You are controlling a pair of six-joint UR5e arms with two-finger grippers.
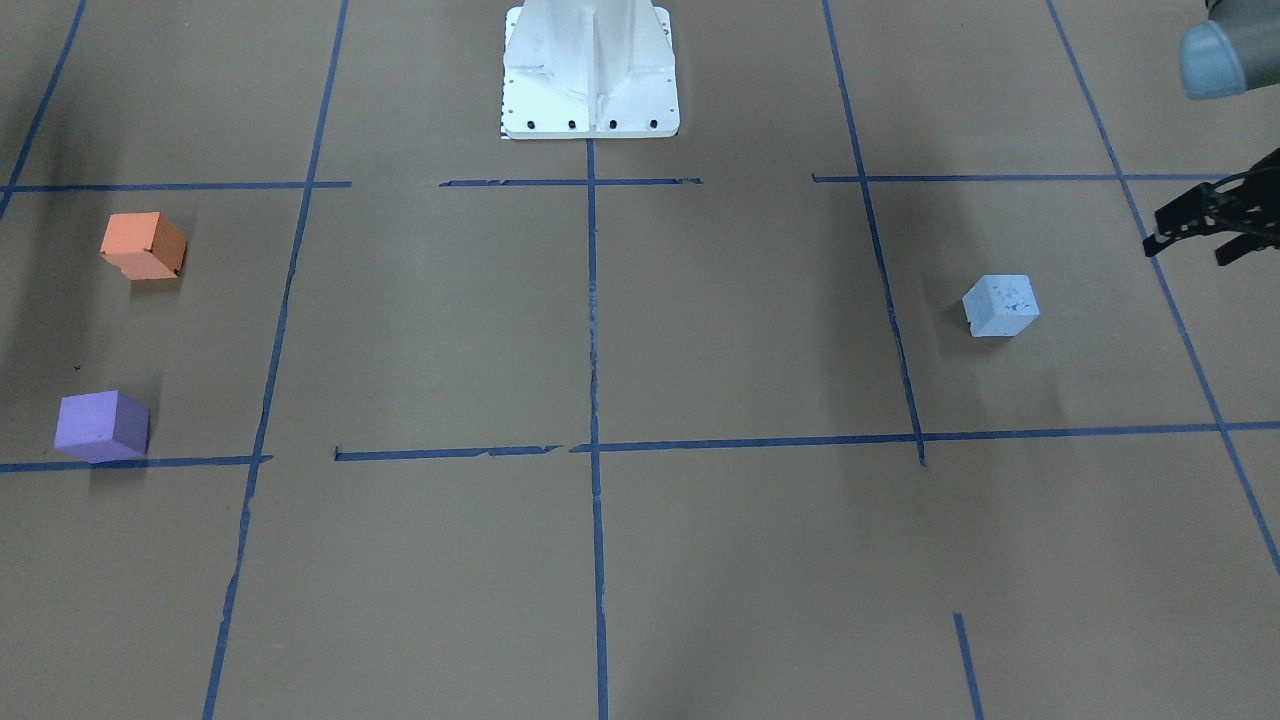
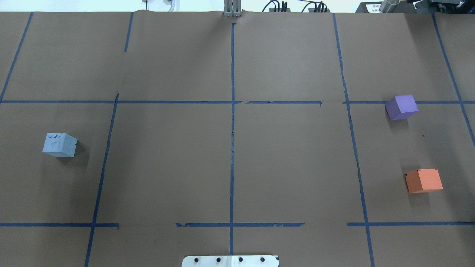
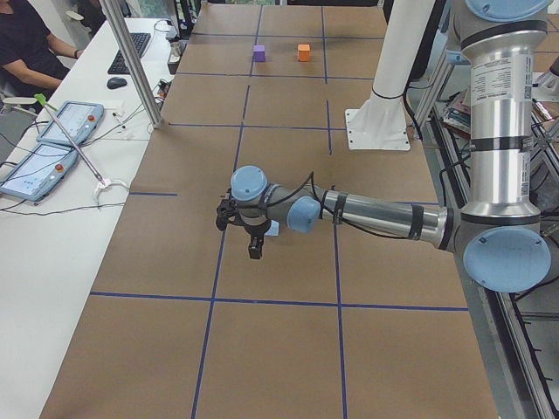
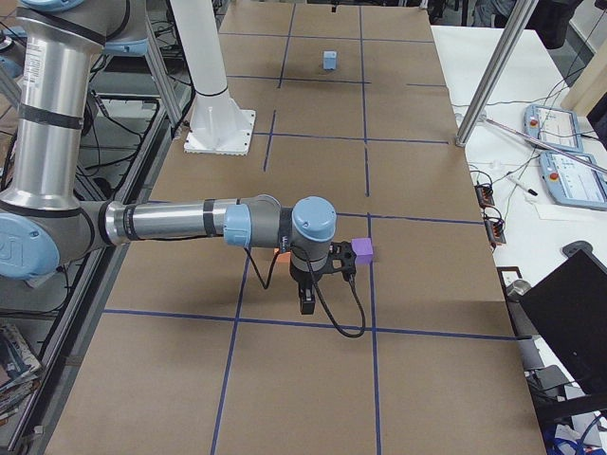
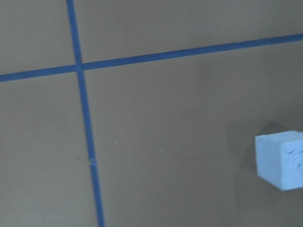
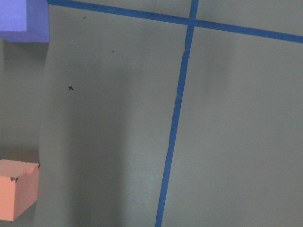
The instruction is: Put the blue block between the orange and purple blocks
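Table (image 2: 237,167) taped in squares. Left gripper (image 1: 1187,250) hangs near the blue block (image 1: 1000,305), jaws parted, empty; right gripper (image 4: 322,284) I cannot tell. Far across sit orange block (image 1: 143,245) and purple block (image 1: 102,426). Blue block looks light, foamy, scuffed on top — pinch opposite flat sides, mid-height.

Overhead from behind, front opposite, sharing blue block (image 2: 59,145), sides along table (image 3: 288,349), wrists close, looking down
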